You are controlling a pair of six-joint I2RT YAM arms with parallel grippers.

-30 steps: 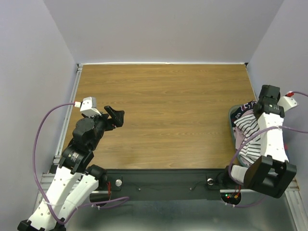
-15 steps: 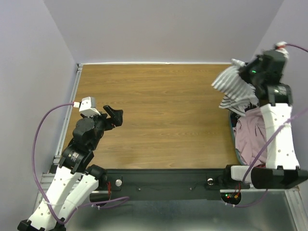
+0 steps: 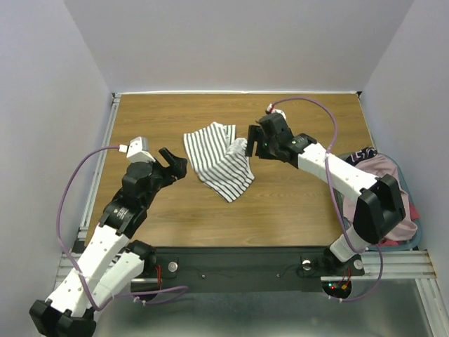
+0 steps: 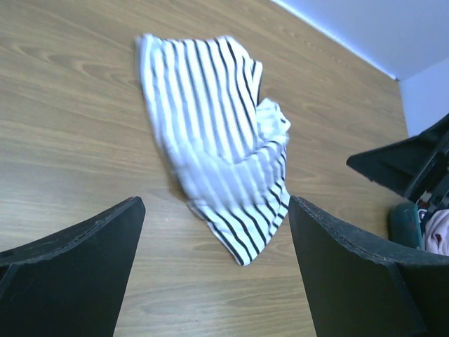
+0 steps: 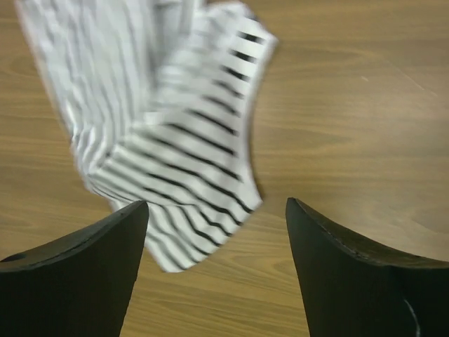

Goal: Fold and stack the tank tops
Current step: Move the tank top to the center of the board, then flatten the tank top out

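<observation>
The striped tank top (image 3: 219, 160) lies crumpled on the wooden table, left of centre. It also shows in the left wrist view (image 4: 217, 133) and, blurred, in the right wrist view (image 5: 175, 140). My right gripper (image 3: 248, 144) hovers at its right edge, jaws open, nothing between them (image 5: 217, 207). My left gripper (image 3: 175, 161) stands open just left of the top, its fingers apart over bare wood. The pink tank top (image 3: 382, 168) is bunched in the basket at the right.
The basket (image 3: 409, 235) sits at the table's right edge with a dark navy garment (image 3: 361, 154) and a red one (image 3: 412, 210) in it. The right arm (image 3: 330, 168) stretches across the table's right half. A raised rail (image 3: 105, 140) borders the left edge.
The right arm lifted the striped top out of the basket, swung it left to mid-table and opened its jaws; the top now lies on the wood. The left arm shifted slightly forward.
</observation>
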